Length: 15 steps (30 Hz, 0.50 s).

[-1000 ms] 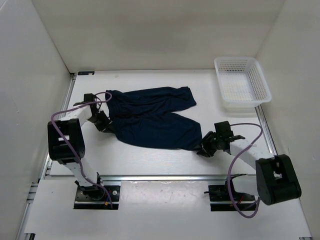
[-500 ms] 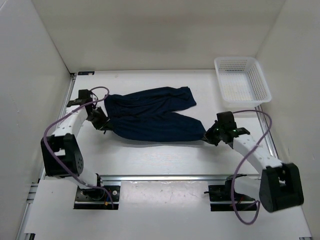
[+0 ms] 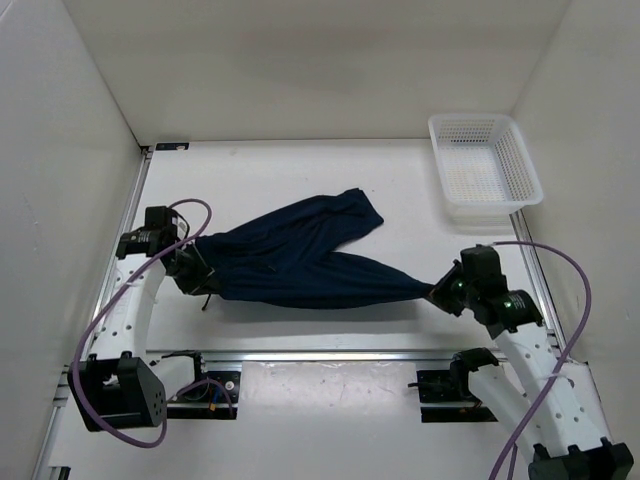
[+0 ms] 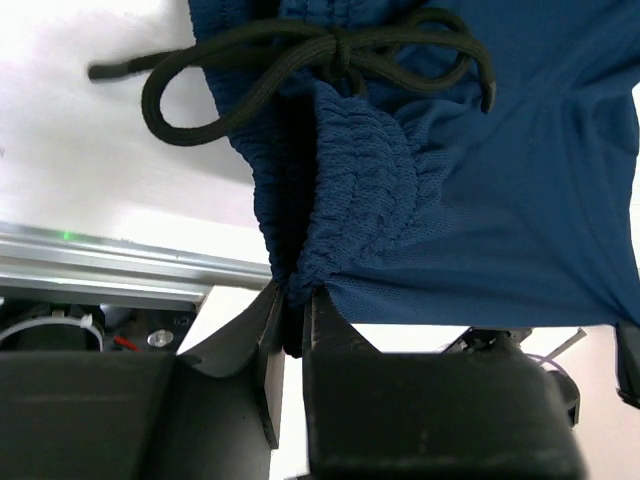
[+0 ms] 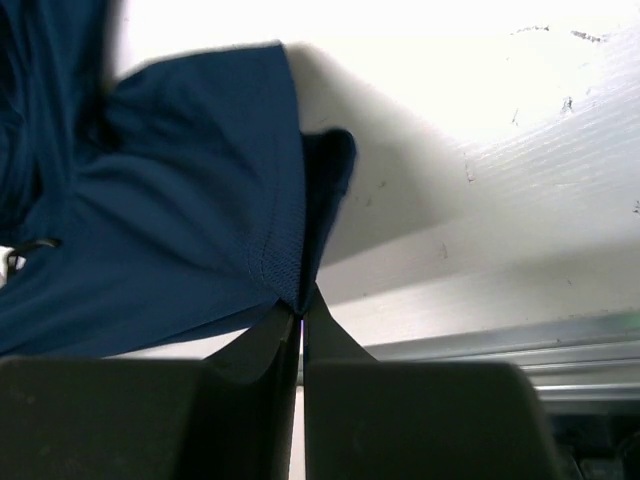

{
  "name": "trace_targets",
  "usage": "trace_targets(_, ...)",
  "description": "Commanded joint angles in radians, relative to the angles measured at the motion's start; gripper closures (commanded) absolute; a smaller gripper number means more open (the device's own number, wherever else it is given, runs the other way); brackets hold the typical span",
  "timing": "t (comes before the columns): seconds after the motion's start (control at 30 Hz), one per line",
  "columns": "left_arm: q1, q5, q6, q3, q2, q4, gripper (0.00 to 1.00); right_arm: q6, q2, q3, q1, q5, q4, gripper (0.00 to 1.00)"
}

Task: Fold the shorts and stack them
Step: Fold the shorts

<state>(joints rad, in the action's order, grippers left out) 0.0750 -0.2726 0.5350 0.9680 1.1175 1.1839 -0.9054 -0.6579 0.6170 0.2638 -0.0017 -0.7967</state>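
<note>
The dark navy shorts [image 3: 300, 262] hang stretched between my two grippers, lifted over the table's near half. My left gripper [image 3: 205, 283] is shut on the gathered waistband [image 4: 340, 200], just under the black drawstring bow [image 4: 330, 45]. At the far right my right gripper [image 3: 443, 292] is shut on the hem corner of one leg [image 5: 285, 270]. The other leg [image 3: 345, 212] trails free toward the back of the table. The cloth sags slightly between the two grips.
A white mesh basket [image 3: 484, 170] stands at the back right corner. White walls close in the table on the left, back and right. An aluminium rail [image 3: 320, 354] runs along the near edge in front of the arm bases.
Both arms have pulled apart and lifted, raising the shorts off the table and drawing them taut. The right gripper closed on the leg hem.
</note>
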Motion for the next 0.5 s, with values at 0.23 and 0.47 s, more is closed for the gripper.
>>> trace_targets(0.23, 0.011, 0.091, 0.032, 0.173, 0.106, 0.028, 0.90, 0.108, -0.359, 0.352, -0.001, 0.055, 0.160, 1.00)
trace_targets(0.47, 0.089, 0.075, 0.042, 0.354, 0.350, 0.019, 0.90, 0.213, -0.856, 0.755, -0.001, 0.032, 0.280, 1.00)
